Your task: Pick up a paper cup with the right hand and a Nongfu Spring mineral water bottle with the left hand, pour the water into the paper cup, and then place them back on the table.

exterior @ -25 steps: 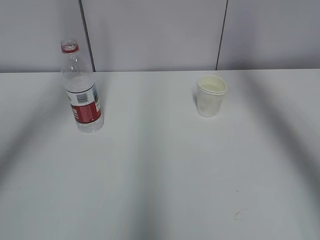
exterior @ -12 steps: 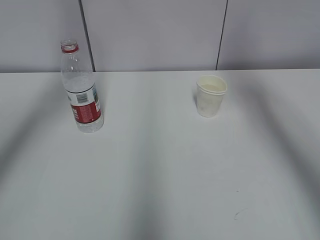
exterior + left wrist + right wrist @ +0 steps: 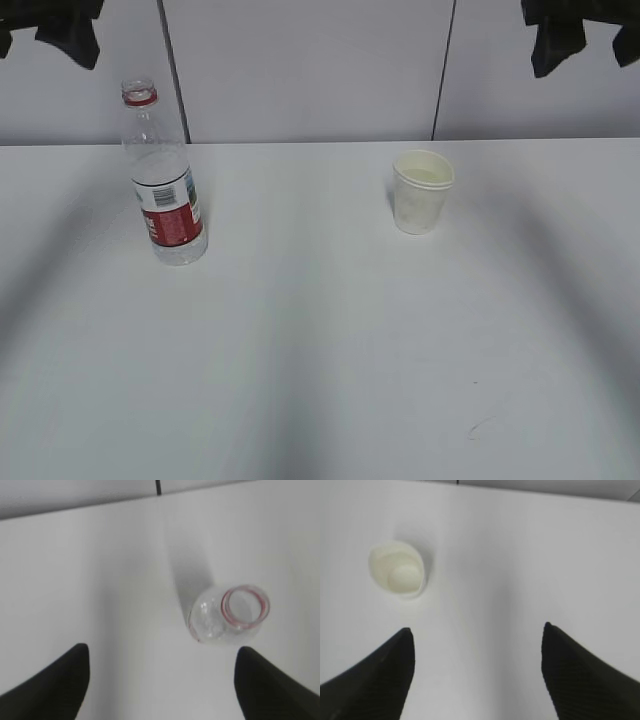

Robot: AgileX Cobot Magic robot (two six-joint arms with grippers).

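1. left hand (image 3: 55,25): exterior view only catches a black bit at the top left corner; its wrist view shows fingers (image 3: 50,685) spread wide, nothing between them.
2. Nongfu Spring mineral water bottle (image 3: 163,180): upright on the table (image 3: 320,340), left side. Label visible only in the exterior view; wrist view looks down into the capless red-ringed mouth (image 3: 245,606).
3. paper cup (image 3: 422,191): upright, right of centre, well apart from bottle. Right wrist view shows its cream inside (image 3: 397,570).
4. right hand (image 3: 580,25): top right corner, fingers (image 3: 585,675) wide apart, empty.
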